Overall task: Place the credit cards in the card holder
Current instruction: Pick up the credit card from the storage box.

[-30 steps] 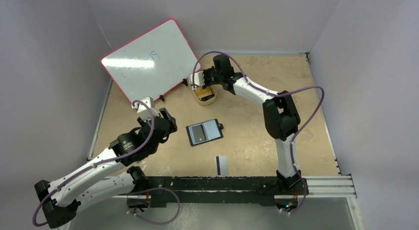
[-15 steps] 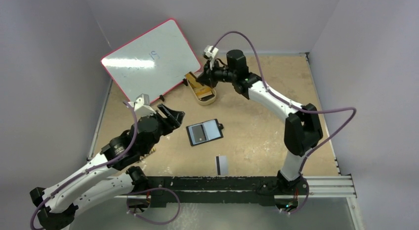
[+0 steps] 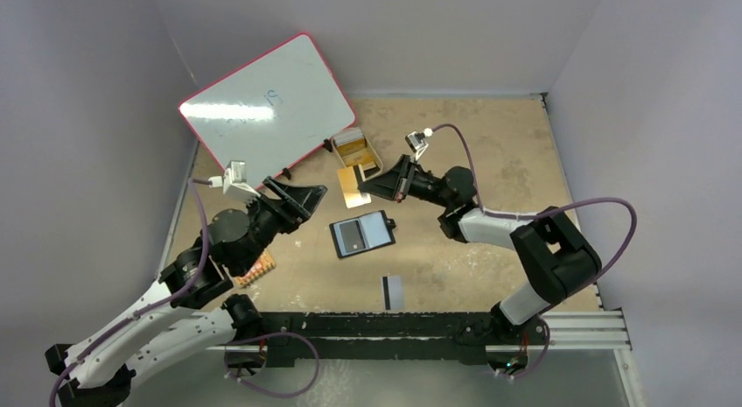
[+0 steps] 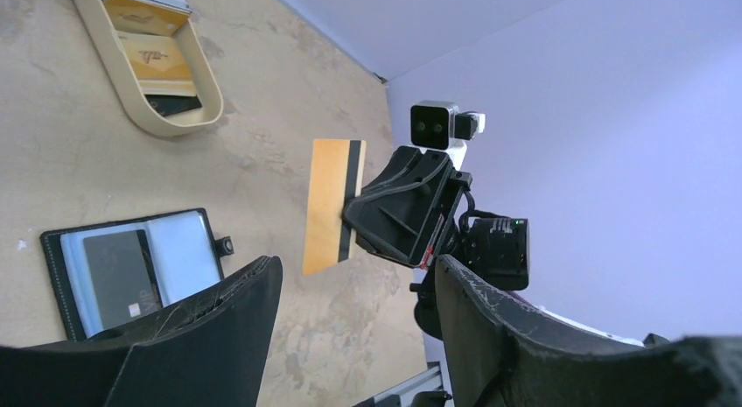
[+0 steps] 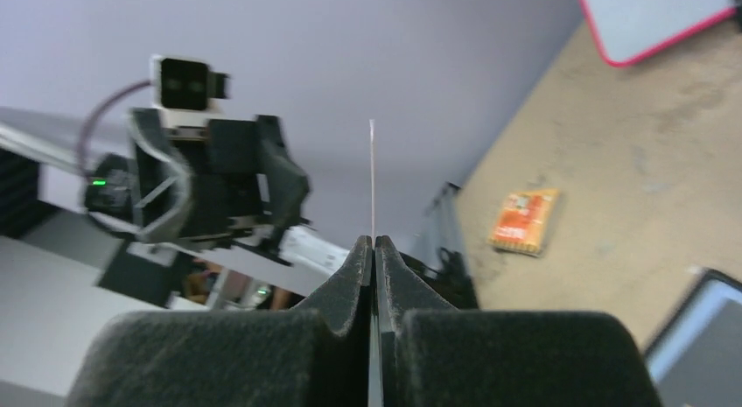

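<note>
My right gripper [image 3: 374, 187] is shut on an orange-gold credit card [image 3: 352, 187] with a black stripe, held in the air above the table between the tray and the card holder. In the right wrist view the card [image 5: 373, 175] shows edge-on, a thin line rising from the pinched fingertips [image 5: 374, 243]. The card holder [image 3: 363, 235] lies open and flat, a dark card in its left pocket. My left gripper [image 3: 308, 198] is open and empty, pointing at the held card [image 4: 331, 206] from the left. Another credit card [image 3: 393, 291], pale with a black stripe, lies near the front edge.
A tan oval tray [image 3: 357, 150] behind the held card holds more cards. A red-rimmed whiteboard [image 3: 267, 105] leans at the back left. A small orange board [image 3: 255, 270] lies under my left arm. Grey walls enclose the table on three sides.
My right arm pulled back from the tray toward the middle, carrying the orange-gold card. My left arm swung forward and right toward it, uncovering the orange board.
</note>
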Motion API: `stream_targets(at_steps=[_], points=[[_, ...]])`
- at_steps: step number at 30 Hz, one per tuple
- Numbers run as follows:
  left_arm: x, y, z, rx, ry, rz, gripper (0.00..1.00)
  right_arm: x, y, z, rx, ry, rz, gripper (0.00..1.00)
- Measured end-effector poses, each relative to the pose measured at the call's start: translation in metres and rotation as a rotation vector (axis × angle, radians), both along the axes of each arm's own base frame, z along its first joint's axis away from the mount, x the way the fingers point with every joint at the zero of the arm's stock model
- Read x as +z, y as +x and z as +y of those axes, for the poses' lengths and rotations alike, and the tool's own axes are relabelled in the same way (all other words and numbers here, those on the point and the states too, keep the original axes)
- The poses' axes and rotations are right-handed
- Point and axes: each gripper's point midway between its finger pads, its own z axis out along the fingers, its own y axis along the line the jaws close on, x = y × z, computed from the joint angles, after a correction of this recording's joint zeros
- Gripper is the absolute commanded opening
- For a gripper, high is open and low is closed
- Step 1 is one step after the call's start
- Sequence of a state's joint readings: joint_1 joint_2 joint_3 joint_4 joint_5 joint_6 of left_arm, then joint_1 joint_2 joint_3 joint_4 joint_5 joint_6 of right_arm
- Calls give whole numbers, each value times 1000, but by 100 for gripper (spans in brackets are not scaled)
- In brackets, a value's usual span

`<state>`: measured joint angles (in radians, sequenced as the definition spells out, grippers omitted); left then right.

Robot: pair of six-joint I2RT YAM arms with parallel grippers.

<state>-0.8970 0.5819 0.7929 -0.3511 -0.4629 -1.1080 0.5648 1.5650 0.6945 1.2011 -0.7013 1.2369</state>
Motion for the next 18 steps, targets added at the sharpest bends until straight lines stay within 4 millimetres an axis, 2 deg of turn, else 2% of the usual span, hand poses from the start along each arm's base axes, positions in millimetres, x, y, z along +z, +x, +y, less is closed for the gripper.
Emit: stream_targets(at_steps=[2, 5, 7, 13, 18], points=[[2, 0, -3, -14, -4, -2, 65, 14, -5, -3, 16, 90, 29, 0], [4, 1, -10, -32, 1, 6, 65, 23, -6, -4, 38, 170, 89, 0], [3, 3, -17, -49, 8, 14, 65, 18, -4, -3, 50, 197, 160, 0], [-9, 9, -38, -95, 34, 47, 60, -20, 2, 5, 69, 188, 372, 0], [-22, 14, -44, -94, 62, 78, 62, -22, -4, 6, 79, 191, 395, 0]])
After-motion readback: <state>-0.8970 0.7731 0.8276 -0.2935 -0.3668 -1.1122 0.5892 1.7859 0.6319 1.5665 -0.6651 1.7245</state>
